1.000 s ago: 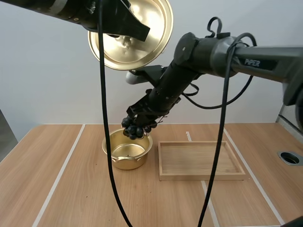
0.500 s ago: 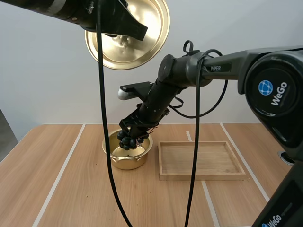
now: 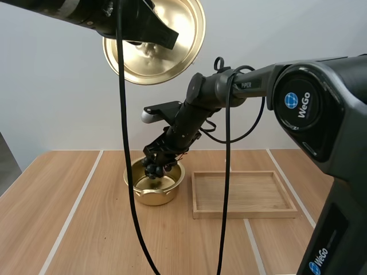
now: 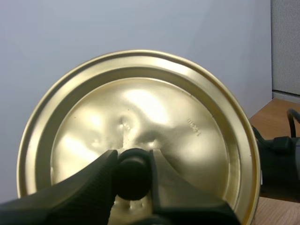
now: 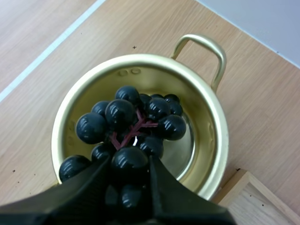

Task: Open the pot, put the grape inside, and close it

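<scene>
The pot (image 3: 153, 196) stands open, my left gripper (image 4: 133, 161) clamped on the knob (image 4: 132, 179) of the lid (image 4: 154, 117) high over the surface (image 3: 86, 229); my right gripper (image 5: 130, 168) pinches the grapes (image 5: 126, 119) at the pot's mouth (not let go), so release and closing remain.

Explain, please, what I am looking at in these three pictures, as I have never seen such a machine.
These are two robot arms over a wooden table. One picture looks down from behind and above them; the other two come from cameras on each arm's wrist. The left end effector pinches the knob of a gold lid, held up in the air. The right end effector grips a bunch of dark grapes at the mouth of the open pot. A wooden tray lies beside the pot.
</scene>
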You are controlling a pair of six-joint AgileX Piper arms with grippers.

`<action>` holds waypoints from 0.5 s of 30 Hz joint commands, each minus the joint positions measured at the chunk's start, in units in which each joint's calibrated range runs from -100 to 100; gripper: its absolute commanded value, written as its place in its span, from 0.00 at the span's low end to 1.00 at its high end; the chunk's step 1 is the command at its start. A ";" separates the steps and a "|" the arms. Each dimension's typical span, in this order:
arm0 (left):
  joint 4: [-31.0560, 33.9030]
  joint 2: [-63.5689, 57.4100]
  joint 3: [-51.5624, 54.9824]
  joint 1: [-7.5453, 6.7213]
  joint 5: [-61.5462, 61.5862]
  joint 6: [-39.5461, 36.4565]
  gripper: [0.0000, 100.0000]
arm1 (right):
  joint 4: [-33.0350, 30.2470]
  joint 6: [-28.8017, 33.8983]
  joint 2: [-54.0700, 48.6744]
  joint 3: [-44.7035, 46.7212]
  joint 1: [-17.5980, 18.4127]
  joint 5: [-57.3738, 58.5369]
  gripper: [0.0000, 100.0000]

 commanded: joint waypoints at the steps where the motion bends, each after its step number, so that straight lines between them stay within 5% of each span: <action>1: -1.03 -0.38 -0.62 0.14 -1.07 -0.68 0.00 | 0.40 -0.76 1.12 -0.48 0.07 0.22 0.00; 15: -1.03 -0.38 -0.62 0.14 -1.25 -0.68 0.00 | 0.40 -1.05 7.44 -0.55 0.07 1.99 0.00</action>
